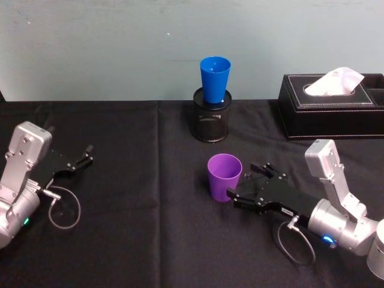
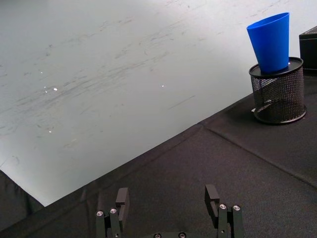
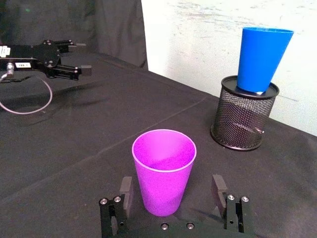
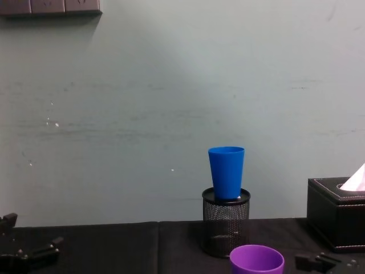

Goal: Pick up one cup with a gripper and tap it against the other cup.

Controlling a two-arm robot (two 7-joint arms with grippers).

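The purple cup (image 1: 225, 174) (image 3: 164, 168) (image 4: 256, 262) stands upright on the black cloth near the middle. My right gripper (image 1: 241, 182) (image 3: 172, 182) is open just short of it on its right, the fingers not yet around it. The blue cup (image 1: 215, 78) (image 3: 260, 58) (image 2: 271, 41) (image 4: 226, 171) sits upright on an upturned black mesh pen pot (image 1: 211, 118) (image 3: 242, 119) at the back of the table. My left gripper (image 1: 83, 157) (image 2: 167, 191) (image 3: 81, 57) rests open and empty at the far left.
A black tissue box (image 1: 330, 111) (image 4: 333, 214) with a white tissue stands at the back right. The pale wall (image 4: 171, 114) rises just behind the pen pot. Loose cables loop beside both wrists on the black tablecloth (image 1: 150, 228).
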